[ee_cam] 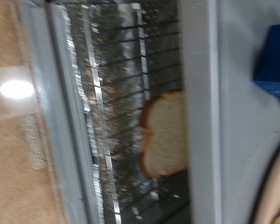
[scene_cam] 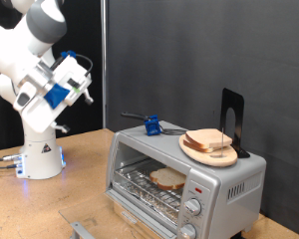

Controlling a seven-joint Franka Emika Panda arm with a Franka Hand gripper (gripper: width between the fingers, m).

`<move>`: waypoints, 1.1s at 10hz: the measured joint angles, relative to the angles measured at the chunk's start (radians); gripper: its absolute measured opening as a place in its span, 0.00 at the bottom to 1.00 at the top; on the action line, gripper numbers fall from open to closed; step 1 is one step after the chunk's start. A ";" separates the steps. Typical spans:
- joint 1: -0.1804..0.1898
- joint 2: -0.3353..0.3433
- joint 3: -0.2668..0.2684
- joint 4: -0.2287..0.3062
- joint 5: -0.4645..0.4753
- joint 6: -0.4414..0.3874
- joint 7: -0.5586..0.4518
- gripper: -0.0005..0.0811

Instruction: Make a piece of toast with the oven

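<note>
Gripper (scene_cam: pixel 87 93) hangs well apart from toast (scene_cam: pixel 167 179) inside oven (scene_cam: pixel 229 184).

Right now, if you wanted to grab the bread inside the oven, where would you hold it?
Probably by the crust edge nearest the open front. The piece of toast lies flat on the wire rack inside the oven, roofed over, so only a low reach through the front fits. The end effector is up high, away from it.
</note>
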 joint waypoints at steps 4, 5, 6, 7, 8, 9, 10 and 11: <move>-0.021 0.164 -0.130 0.079 -0.046 -0.069 -0.228 1.00; -0.022 0.194 -0.147 0.089 -0.037 -0.054 -0.266 1.00; -0.022 0.223 -0.151 0.098 -0.020 -0.026 -0.282 1.00; -0.020 0.262 -0.148 0.113 -0.001 0.000 -0.290 1.00; -0.020 0.260 -0.148 0.112 -0.003 -0.007 -0.290 1.00; -0.020 0.257 -0.159 0.114 0.013 -0.043 -0.314 1.00; -0.021 0.257 -0.178 0.110 0.076 -0.045 -0.362 1.00; -0.021 0.263 -0.191 0.100 0.131 -0.032 -0.399 1.00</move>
